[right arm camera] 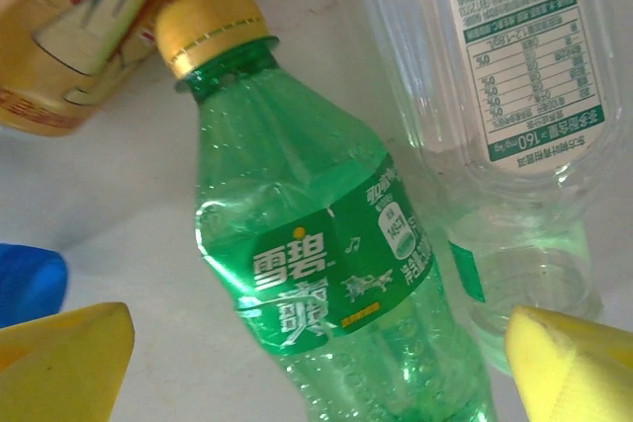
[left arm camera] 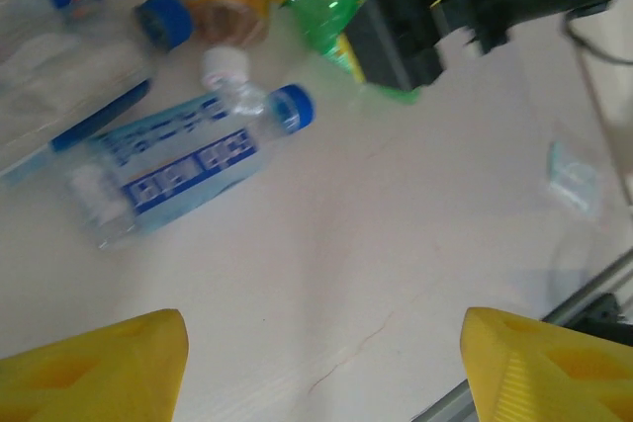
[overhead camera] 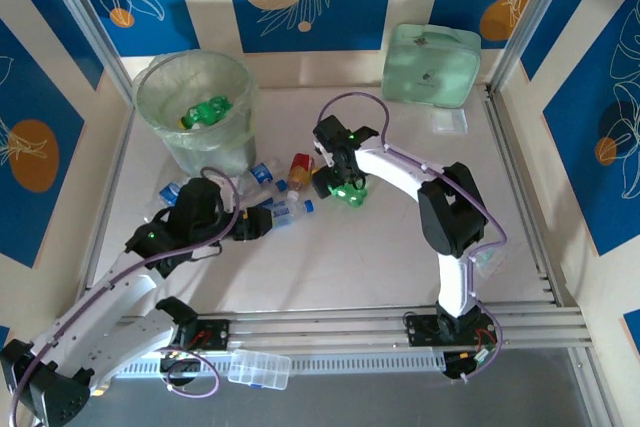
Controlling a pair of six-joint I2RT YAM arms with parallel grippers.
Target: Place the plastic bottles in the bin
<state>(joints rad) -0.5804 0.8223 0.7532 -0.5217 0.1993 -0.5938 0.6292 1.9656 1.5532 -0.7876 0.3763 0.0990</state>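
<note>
The bin (overhead camera: 160, 97) stands at the back left, with a green bottle (overhead camera: 208, 110) lying inside it. Several plastic bottles lie in a cluster (overhead camera: 280, 192) mid-table. My right gripper (right arm camera: 321, 363) is open, its yellow fingers (right arm camera: 69, 353) on either side of a green yellow-capped bottle (right arm camera: 316, 264) without touching it. A clear labelled bottle (right arm camera: 504, 96) and an orange-brown one (right arm camera: 89, 37) lie beside it. My left gripper (left arm camera: 321, 363) is open over bare table, short of a clear blue-capped bottle (left arm camera: 188, 160).
A mint-green pouch (overhead camera: 432, 65) sits at the back right, with a small clear packet (overhead camera: 448, 122) in front of it. A flat clear lidded box (overhead camera: 260, 369) rests on the near rail. Metal frame rails border the table.
</note>
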